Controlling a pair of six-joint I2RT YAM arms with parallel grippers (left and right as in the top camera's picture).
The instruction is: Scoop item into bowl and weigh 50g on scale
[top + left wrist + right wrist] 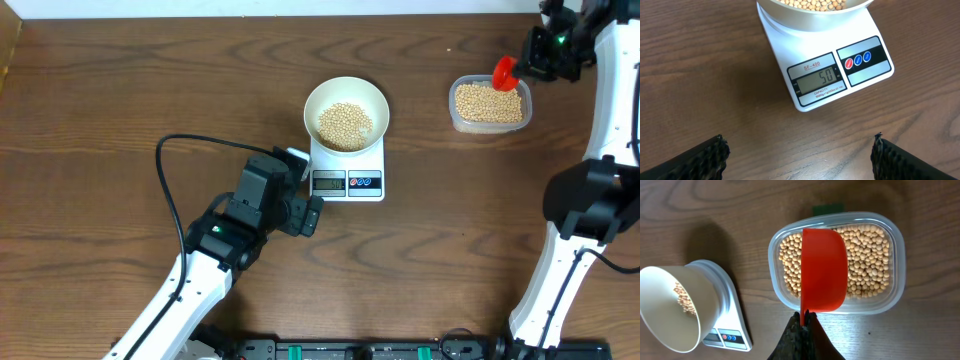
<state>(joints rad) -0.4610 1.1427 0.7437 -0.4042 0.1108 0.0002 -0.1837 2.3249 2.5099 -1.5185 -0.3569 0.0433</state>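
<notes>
Beans point(345, 124) in one bowl point(318, 95) on one scale point(347, 182), just beyond left gripper point(799, 142), jaws apart; right gripper point(805, 317) clamped on one scoop point(824, 270) over one tub point(895, 235).

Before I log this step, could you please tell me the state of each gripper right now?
Left gripper: open, holding nothing.
Right gripper: closed on the handle of the red scoop, over the bean tub.

One white bowl point(325, 95), one digital kitchen scale point(347, 182), one clear plastic tub point(453, 110), one red scoop point(824, 270). Two robot arms: left arm point(230, 235), right arm point(590, 200). The soybeans point(345, 124) lie in two heaps, too many to count.
</notes>
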